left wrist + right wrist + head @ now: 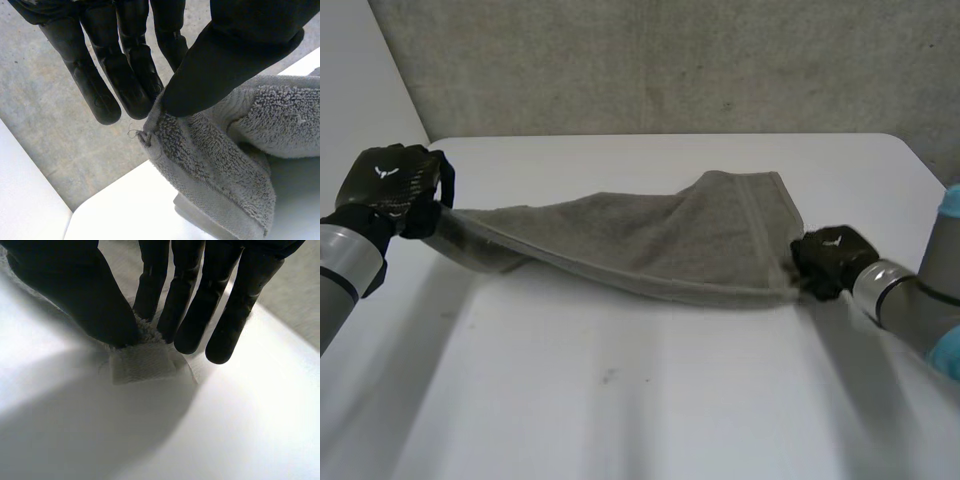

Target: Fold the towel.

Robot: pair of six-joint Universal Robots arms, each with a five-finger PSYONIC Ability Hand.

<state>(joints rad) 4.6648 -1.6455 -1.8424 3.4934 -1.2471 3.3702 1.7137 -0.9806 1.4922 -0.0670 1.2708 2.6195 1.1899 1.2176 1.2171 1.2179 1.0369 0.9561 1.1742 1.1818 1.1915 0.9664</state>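
I am pinching one corner of the grey towel (650,235) between the thumb and fingers of my left hand (392,185), holding it lifted off the table's left edge. My right hand (832,262) is pinching another corner low at the white table (620,400), thumb against fingers. The cloth is stretching between the two, sagging toward the surface, its far right part lying flat. A white tag (142,364) is sticking out under my right fingertips; I cannot make out any print on it. A small white emblem (388,171) is showing on the back of my left hand, with no letters I can read. Behind the round-cornered table, a rough grey wall (670,60) is rising.
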